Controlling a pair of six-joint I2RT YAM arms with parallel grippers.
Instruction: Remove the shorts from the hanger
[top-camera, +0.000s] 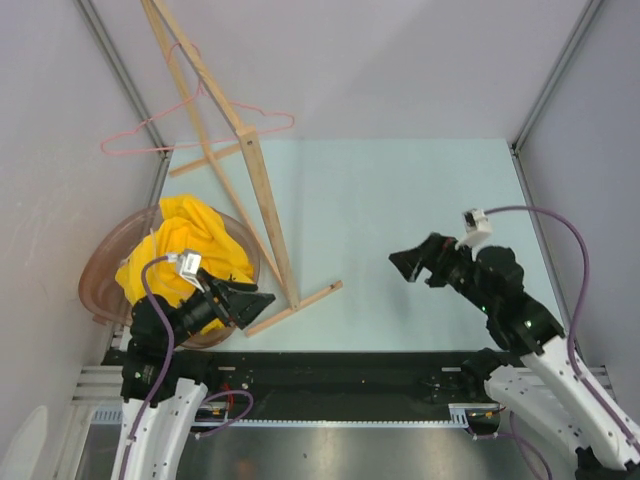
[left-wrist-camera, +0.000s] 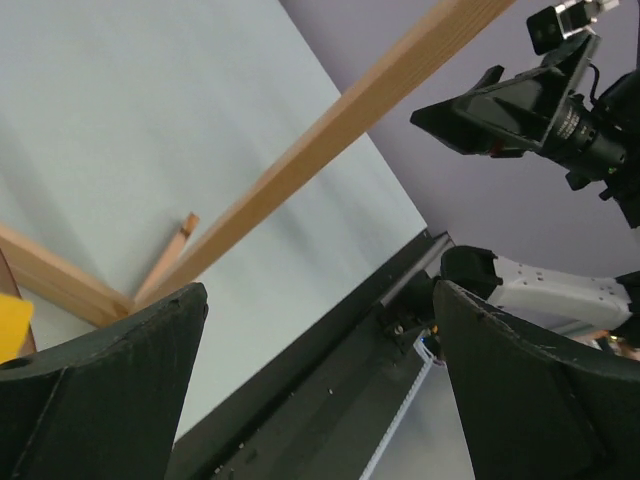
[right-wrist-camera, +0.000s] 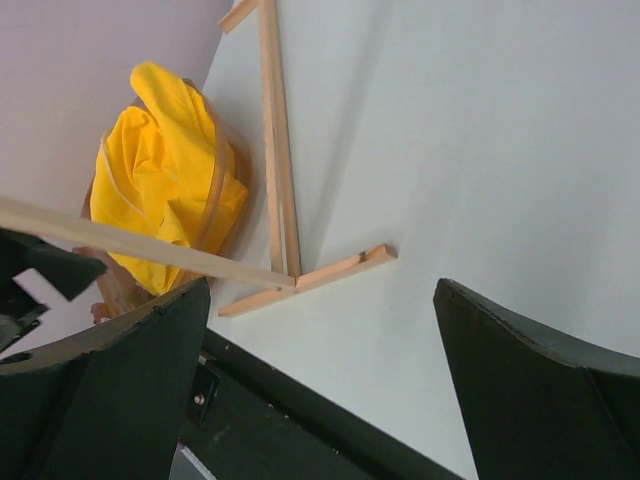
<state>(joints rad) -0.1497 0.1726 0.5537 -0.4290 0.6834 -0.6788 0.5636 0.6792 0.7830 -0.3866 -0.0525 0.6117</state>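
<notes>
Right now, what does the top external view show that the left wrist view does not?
Only the top external view shows the pink hanger, hanging bare from the wooden rack, and the whole yellow shorts heaped in a round basin. Only the left wrist view shows the left gripper from inside, open with nothing between its fingers. Both show the rack, the table and the open right gripper.

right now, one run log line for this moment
shorts: off, piled in pink bowl | hanger: bare, at wooden rack | left gripper: open, empty | right gripper: open, empty
</notes>
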